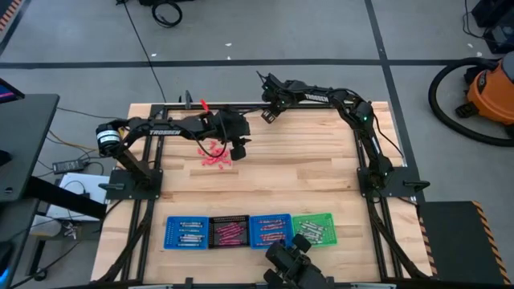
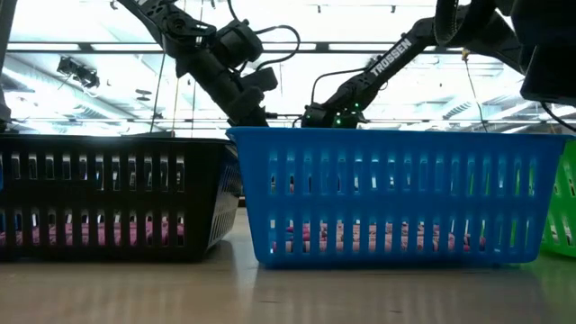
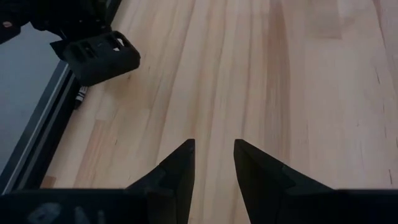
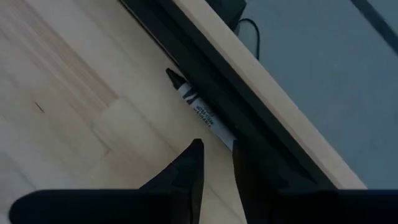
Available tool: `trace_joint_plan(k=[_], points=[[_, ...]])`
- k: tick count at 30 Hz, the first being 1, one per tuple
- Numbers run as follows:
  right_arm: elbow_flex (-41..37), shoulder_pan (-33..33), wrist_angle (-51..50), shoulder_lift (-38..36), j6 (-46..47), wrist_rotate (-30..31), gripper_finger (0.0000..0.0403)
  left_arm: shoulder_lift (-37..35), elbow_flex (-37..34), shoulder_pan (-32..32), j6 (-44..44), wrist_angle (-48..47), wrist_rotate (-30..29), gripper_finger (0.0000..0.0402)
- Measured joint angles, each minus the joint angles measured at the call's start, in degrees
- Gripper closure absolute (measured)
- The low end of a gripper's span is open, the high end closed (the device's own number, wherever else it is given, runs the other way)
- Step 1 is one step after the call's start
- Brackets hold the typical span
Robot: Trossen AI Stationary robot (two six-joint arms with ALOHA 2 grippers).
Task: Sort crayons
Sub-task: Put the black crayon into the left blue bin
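A pickup was judged to be in hand: the right tool (image 4: 216,163), its fingers slightly spread and empty, was held over a black crayon (image 4: 202,111) lying tight against the black frame rail (image 4: 205,59) at the tabletop's (image 1: 305,172) 12 o'clock edge. A careful descent astride the crayon was called for, the rail crowding one finger. The left tool (image 3: 214,163), spread and empty, was poised by the pink crayon pile (image 1: 215,154) toward 10 o'clock. Sorted crayons were seen in four trays (image 1: 186,233) at 6 o'clock.

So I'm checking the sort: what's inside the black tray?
Black tray holds red and pink crayons; the low view shows pink through its slots. Lower layers are covered.
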Motion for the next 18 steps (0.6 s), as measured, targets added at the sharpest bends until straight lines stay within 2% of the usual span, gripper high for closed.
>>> trace_joint_plan(k=[13, 18], points=[[-0.41, 0.06, 0.84, -0.04, -0.72, -0.01, 0.0225, 0.0, 0.0, 0.02, 0.13, -0.34, 0.0, 0.0281], [-2.04, -0.36, 2.55, -0.11, -0.55, -1.07, 0.0209, 0.0, 0.0, 0.01, 0.13, -0.42, 0.0, 0.0281]])
